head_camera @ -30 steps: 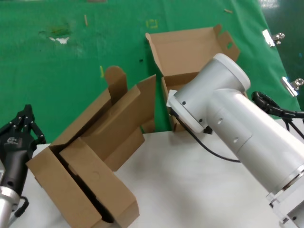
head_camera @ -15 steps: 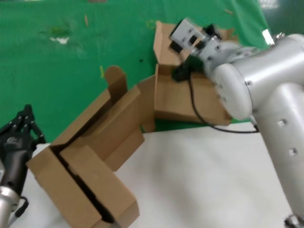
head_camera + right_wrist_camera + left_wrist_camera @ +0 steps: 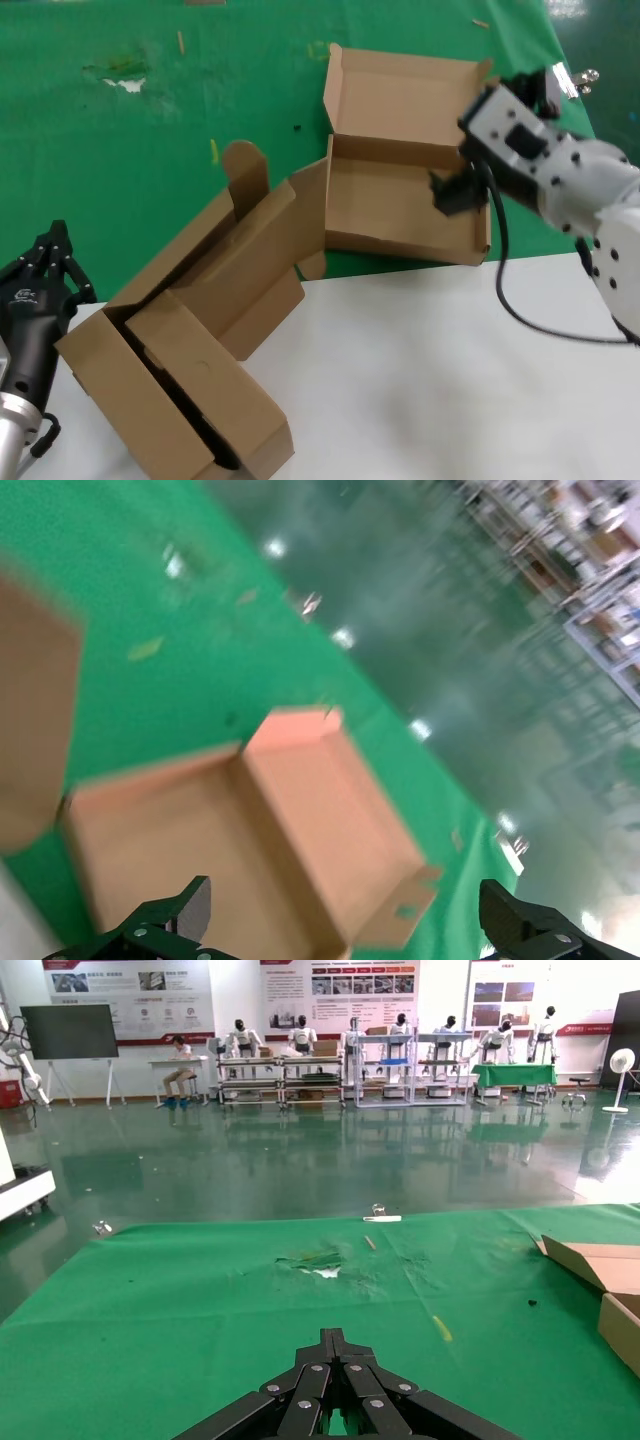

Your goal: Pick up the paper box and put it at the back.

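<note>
Paper box [image 3: 400, 195] was seen lying on the green fabric sheet [image 3: 150, 110] at the far part of the scene, its tray flat and its lid [image 3: 405, 95] standing open behind it, just past the front edge of the sheet where the white tabletop [image 3: 430, 370] began. Half a second before, the right arm had been reaching across the box from above with its wrist over the lid; a second before, that arm's bulky upper link had hidden most of the box. By this moment the arm had been drawn aside to the right, and most of the tray was uncovered.

The right gripper [image 3: 455, 190] was moving well above the tray's right side, with its fingers [image 3: 165, 920] spread wide apart in the right wrist view and nothing between them. The left gripper [image 3: 45, 265] was parked low at the left edge of the table, its fingers pressed together to a point.

The nested cardboard boxes [image 3: 200, 340] were lying near the box's left front corner, and open green fabric was left behind the lid.
</note>
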Controlling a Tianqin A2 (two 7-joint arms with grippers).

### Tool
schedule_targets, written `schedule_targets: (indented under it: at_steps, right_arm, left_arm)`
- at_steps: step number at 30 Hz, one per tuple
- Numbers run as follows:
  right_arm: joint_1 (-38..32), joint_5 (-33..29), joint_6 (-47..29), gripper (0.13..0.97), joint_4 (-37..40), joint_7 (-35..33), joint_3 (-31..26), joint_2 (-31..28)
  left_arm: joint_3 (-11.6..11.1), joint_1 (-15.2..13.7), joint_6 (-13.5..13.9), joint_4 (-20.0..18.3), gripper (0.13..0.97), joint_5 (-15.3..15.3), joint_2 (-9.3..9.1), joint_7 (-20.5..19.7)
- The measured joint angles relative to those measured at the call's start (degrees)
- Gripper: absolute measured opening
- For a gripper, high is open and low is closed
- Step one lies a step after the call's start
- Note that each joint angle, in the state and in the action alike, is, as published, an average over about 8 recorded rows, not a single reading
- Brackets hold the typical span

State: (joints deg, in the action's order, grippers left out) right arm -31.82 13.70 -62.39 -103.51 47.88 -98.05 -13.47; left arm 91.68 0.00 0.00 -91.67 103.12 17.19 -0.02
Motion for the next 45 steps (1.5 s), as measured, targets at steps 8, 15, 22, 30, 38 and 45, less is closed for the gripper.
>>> schedule_targets:
  at_steps: [8,15,22,30,38,45]
  right_arm:
    - [1.6,2.5,1.6,0.937,8.6,-8.2,-1.5,-2.8]
    - [-4.1,3.2,2.7,0.936,21.0,-15.9,-6.7,-2.9]
    - [-12.4,0.1,4.2,0.892,33.1,-19.9,-11.9,0.0]
    - [-18.4,0.2,4.0,0.814,41.7,-21.5,-15.9,3.1]
    - [-18.5,3.5,1.3,0.688,41.5,-21.6,-17.8,2.8]
    - [-17.8,3.9,2.6,0.538,40.9,-19.9,-18.0,2.2]
  left_arm:
    - [0.0,0.0,0.0,0.0,0.14,0.0,0.0,0.0]
    - [0.0,0.0,0.0,0.0,0.14,0.0,0.0,0.0]
    - [0.0,0.0,0.0,0.0,0.14,0.0,0.0,0.0]
    - [0.0,0.0,0.0,0.0,0.14,0.0,0.0,0.0]
    - [0.0,0.0,0.0,0.0,0.14,0.0,0.0,0.0]
    - [0.0,0.0,0.0,0.0,0.14,0.0,0.0,0.0]
